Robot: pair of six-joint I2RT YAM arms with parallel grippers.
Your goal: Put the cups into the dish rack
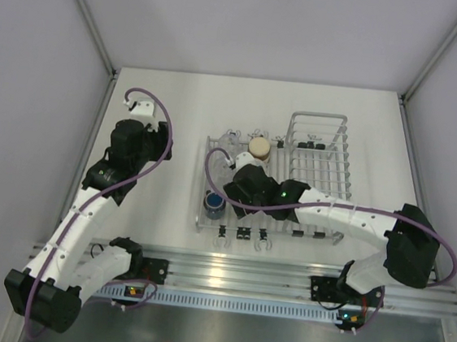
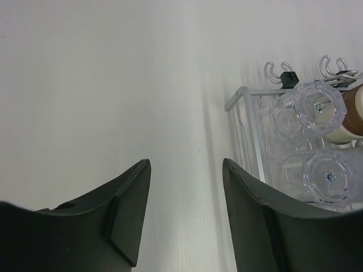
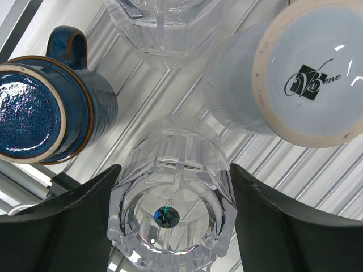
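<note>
In the right wrist view, my right gripper (image 3: 173, 195) is shut on a clear cup (image 3: 173, 209) that stands upside down on the bars of the dish rack (image 3: 317, 175). A dark blue mug (image 3: 39, 110) sits upside down to its left. To the right is a pale blue cup (image 3: 295, 73) with a logo on its base, and a second clear cup (image 3: 153, 17) lies beyond. From above, the right gripper (image 1: 243, 190) hovers over the rack's flat section (image 1: 214, 149), hiding the held cup. My left gripper (image 2: 187, 164) is open and empty over the bare table, left of the rack.
The tall wire basket section (image 1: 320, 152) stands at the rack's right end. A tan-and-brown cup (image 1: 258, 147) sits at the flat section's far edge. The left arm (image 1: 124, 156) is near the left wall. A metal rail (image 1: 235, 266) runs along the table's near edge.
</note>
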